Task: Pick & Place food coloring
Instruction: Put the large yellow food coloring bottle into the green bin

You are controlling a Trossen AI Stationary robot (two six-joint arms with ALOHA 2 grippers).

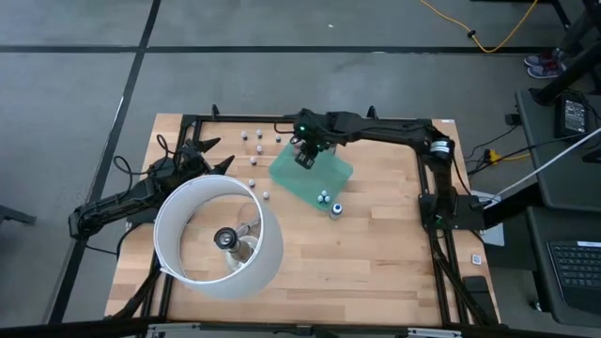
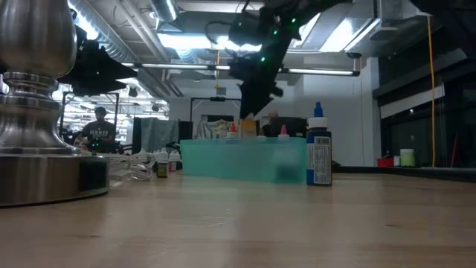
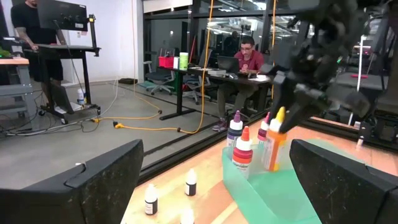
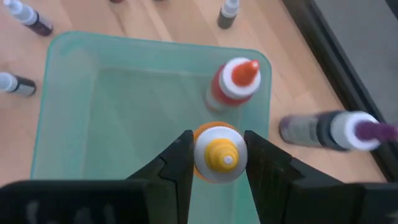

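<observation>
a: what's taking up the most room on the wooden table (image 1: 376, 253)?

b: the white ring lamp (image 1: 218, 235), sitting toward the left arm's side. next comes the green bin (image 1: 315, 172), lying near the far middle.

a: and the arms?

b: the left gripper (image 1: 208, 160) is waiting by the lamp with its fingers spread wide apart. the right gripper (image 4: 217, 163) is hanging over the bin's far corner, clamping a yellow-capped bottle (image 4: 217, 152) by the neck.

a: where's the rest of the food coloring standing?

b: a red-capped bottle (image 4: 235, 84) is standing upright in the bin just beside the held one. a purple-capped bottle (image 4: 336, 129) is sitting right off the bin's edge. small bottles (image 1: 252, 143) are scattering over the wood beyond.
</observation>
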